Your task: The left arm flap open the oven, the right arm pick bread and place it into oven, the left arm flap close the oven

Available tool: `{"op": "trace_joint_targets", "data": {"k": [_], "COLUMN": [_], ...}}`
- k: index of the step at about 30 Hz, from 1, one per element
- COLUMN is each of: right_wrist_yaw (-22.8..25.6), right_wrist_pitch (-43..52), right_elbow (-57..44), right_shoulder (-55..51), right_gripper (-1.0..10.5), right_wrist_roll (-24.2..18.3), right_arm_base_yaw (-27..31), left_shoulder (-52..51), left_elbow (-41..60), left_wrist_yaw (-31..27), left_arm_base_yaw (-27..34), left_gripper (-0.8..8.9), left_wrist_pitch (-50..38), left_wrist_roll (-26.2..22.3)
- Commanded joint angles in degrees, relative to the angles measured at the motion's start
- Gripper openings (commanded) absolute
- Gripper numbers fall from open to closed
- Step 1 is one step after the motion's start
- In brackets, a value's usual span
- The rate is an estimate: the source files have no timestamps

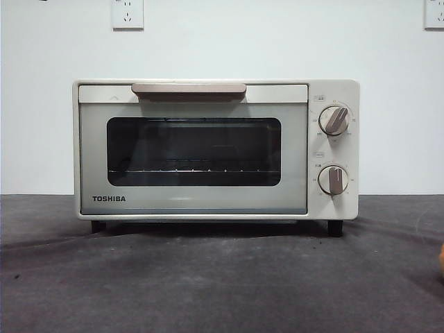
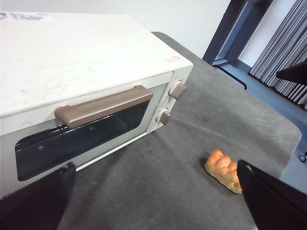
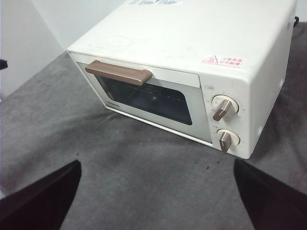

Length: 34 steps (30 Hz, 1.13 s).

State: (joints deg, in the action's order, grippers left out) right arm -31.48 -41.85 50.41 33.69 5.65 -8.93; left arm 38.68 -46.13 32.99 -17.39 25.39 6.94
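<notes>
The cream-white TOSHIBA oven (image 1: 215, 149) stands in the middle of the table with its door shut and its beige handle (image 1: 189, 90) along the top. It also shows in the left wrist view (image 2: 76, 57) and the right wrist view (image 3: 192, 52). The golden-brown bread (image 2: 223, 170) lies on the grey cloth in front of the oven's knob side, apart from it. In the front view only a sliver of the bread (image 1: 441, 260) shows at the right edge. My left gripper (image 2: 155, 164) is open and empty, above the cloth in front of the oven. My right gripper (image 3: 157, 162) is open and empty, back from the oven's front.
A dark grey cloth (image 1: 222, 277) covers the table. A white wall with sockets (image 1: 127, 14) stands behind the oven. The table's edge (image 2: 288, 143) lies just beyond the bread, with floor and curtains past it.
</notes>
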Motion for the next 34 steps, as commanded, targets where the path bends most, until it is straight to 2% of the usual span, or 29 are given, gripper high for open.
{"op": "trace_joint_targets", "data": {"k": [1, 5, 14, 28, 34], "right_wrist_yaw": [0.0, 0.7, 9.5, 21.6, 22.6], "right_wrist_pitch": [-1.4, -7.3, -19.8, -20.5, -17.1], "right_elbow": [0.9, 0.9, 0.9, 0.8, -1.1], "right_shoulder": [0.4, 2.4, 13.3, 31.2, 37.9], "right_gripper": [5.1, 5.1, 5.1, 5.1, 5.1], "right_wrist_roll": [1.6, 1.6, 1.5, 1.6, 1.6], "right_arm_base_yaw": [-0.1, -0.1, -0.8, -7.3, -8.3], "left_shoulder": [0.4, 0.4, 0.4, 0.2, 0.2], "left_elbow": [-1.3, -1.3, -1.3, -1.3, -1.3], "left_wrist_yaw": [0.2, -0.1, -0.2, -0.2, -0.2], "left_arm_base_yaw": [-0.3, -0.3, -0.4, -0.4, -0.4], "left_gripper": [5.55, 5.55, 5.55, 5.55, 5.55], "left_wrist_pitch": [-1.0, -1.0, -1.0, -1.0, -1.0], "left_wrist_roll": [-0.5, -0.5, -0.5, -0.4, -0.4]}}
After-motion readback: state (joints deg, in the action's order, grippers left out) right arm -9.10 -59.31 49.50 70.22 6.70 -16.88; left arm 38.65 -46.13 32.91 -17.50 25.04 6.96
